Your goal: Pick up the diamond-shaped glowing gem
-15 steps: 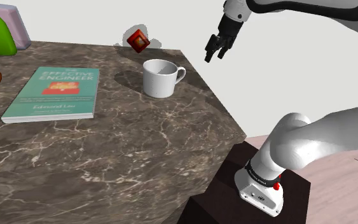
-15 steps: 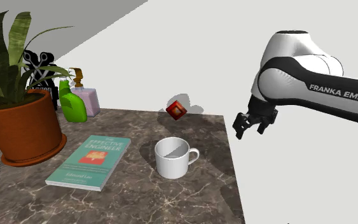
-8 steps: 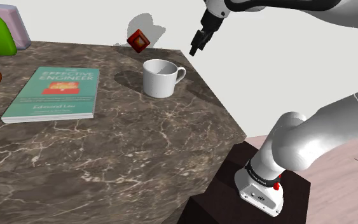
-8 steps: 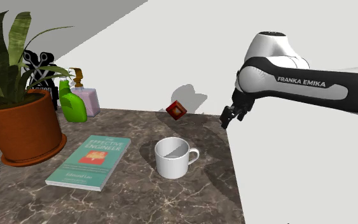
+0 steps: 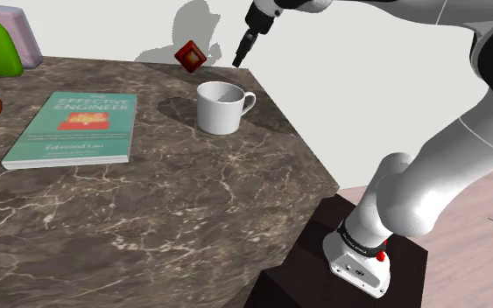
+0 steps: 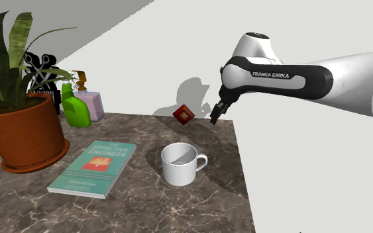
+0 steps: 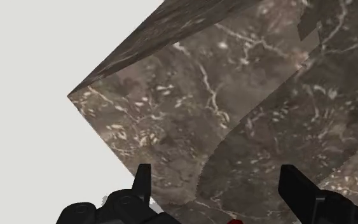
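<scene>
While the gripper [image 5: 239,59] hangs with its fingers [image 7: 142,183] spread apart over a corner of the dark marbled worktop [image 5: 192,201], the red gem [image 5: 189,56] sits tilted on one corner at the worktop's far edge, by the wall. Gripper is near the gem on the shoulder view's right, not touching it. White mug [image 5: 221,107] stands just in front of both, teal book [image 5: 73,127] well off to that view's left.

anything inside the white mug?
The white mug looks empty: bare inner wall and part of its floor show through the open top. The near wall hides the rest of the floor, so something small there can't be ruled out.
</scene>
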`<state>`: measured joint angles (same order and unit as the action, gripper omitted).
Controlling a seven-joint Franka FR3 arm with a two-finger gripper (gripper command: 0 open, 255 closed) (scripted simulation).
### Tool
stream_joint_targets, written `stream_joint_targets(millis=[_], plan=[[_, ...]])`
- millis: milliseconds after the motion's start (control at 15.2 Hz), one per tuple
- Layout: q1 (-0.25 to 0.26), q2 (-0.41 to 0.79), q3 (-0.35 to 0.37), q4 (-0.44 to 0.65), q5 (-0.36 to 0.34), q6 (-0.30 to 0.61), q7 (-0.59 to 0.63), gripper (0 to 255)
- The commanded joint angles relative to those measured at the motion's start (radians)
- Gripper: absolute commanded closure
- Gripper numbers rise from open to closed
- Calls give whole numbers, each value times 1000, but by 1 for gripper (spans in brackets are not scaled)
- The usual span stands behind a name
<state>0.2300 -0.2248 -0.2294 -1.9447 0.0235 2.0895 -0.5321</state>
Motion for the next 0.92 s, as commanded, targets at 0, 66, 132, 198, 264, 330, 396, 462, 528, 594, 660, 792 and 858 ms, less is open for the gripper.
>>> stream_joint_targets(millis=[0, 66, 132, 198, 264, 330, 396, 462, 528, 594, 660, 792, 858], plan=[[21, 53, -7, 52, 31, 23, -86, 0], [30, 81, -9, 81, 47, 30, -126, 0], [39, 108, -10, 110, 64, 37, -166, 0], [47, 134, -10, 140, 80, 42, -206, 0], [55, 161, -10, 170, 97, 47, -245, 0], [61, 187, -7, 200, 114, 50, -284, 0], [66, 212, -4, 231, 130, 52, -322, 0], [71, 237, 0, 262, 146, 53, -360, 0], [75, 261, 5, 292, 161, 54, -395, 0], [74, 259, 6, 276, 161, 67, -397, 0], [74, 258, 7, 261, 162, 81, -399, 0], [75, 256, 8, 232, 165, 108, -404, 0], [75, 256, 8, 218, 166, 121, -406, 0]])
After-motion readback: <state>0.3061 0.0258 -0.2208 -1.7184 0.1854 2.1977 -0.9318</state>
